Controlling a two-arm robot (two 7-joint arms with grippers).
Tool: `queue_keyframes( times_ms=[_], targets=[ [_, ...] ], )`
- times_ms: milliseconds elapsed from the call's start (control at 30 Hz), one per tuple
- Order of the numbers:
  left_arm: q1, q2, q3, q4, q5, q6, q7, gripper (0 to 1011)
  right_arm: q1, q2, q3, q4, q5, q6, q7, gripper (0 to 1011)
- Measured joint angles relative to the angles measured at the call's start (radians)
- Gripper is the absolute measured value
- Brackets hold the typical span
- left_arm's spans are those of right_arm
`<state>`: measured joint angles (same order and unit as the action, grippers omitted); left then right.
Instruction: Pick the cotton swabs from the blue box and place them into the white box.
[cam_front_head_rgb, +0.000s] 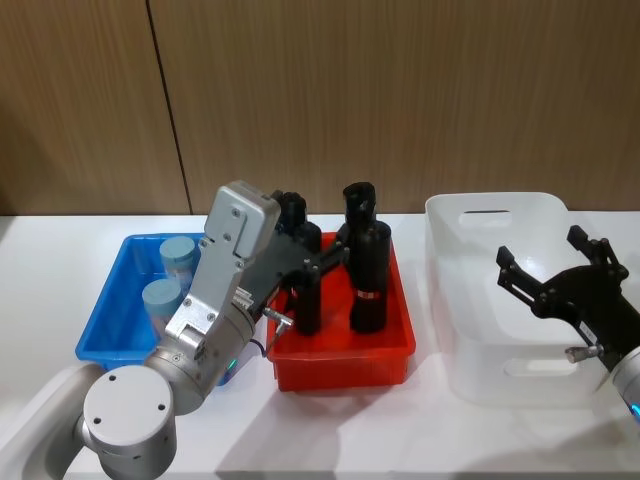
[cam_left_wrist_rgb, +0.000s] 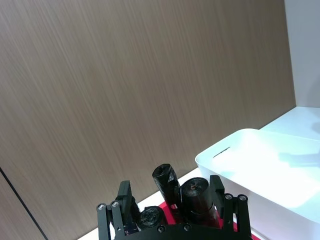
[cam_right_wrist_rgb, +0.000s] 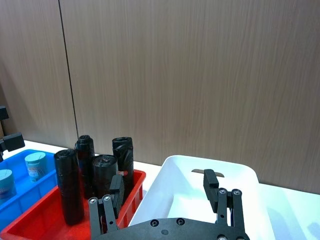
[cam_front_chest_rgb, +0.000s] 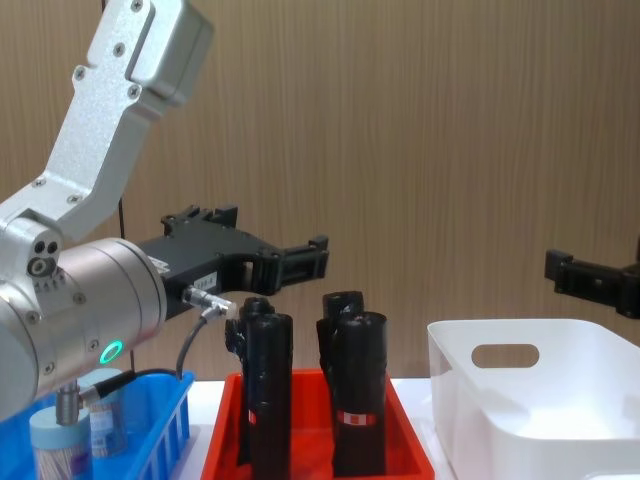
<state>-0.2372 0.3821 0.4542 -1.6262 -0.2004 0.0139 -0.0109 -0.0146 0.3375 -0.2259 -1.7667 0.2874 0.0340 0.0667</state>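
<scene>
Standing upright in the blue box (cam_front_head_rgb: 100, 335), at the left of the surface (cam_front_head_rgb: 350, 430): two tubs of cotton swabs (cam_front_head_rgb: 162, 296), pale blue lids up. Left end effector (cam_left_wrist_rgb: 170, 192): fingers spread wide, empty, raised over the red tray (cam_front_head_rgb: 340, 368) of black cylinders (cam_front_head_rgb: 368, 275), to the right of the swabs and clear of them. Right end effector (cam_front_head_rgb: 542, 250): fingers wide apart, empty, poised above the white box (cam_front_head_rgb: 448, 310), well apart from the blue box.

White table (cam_front_head_rgb: 350, 430), blue box (cam_front_head_rgb: 100, 328) at nine o'clock, red tray (cam_front_head_rgb: 340, 366) central just beside it, white box (cam_front_head_rgb: 500, 378) at three o'clock.
</scene>
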Motion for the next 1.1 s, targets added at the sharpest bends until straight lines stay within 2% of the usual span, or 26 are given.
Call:
queue_keyframes(
  times_ms=[1100],
  targets=[
    [0.000,0.000,0.000,0.000,0.000,0.000,0.000,1004,0.000,0.000,0.000,0.000,0.000,0.000,0.000,1002]
  ],
)
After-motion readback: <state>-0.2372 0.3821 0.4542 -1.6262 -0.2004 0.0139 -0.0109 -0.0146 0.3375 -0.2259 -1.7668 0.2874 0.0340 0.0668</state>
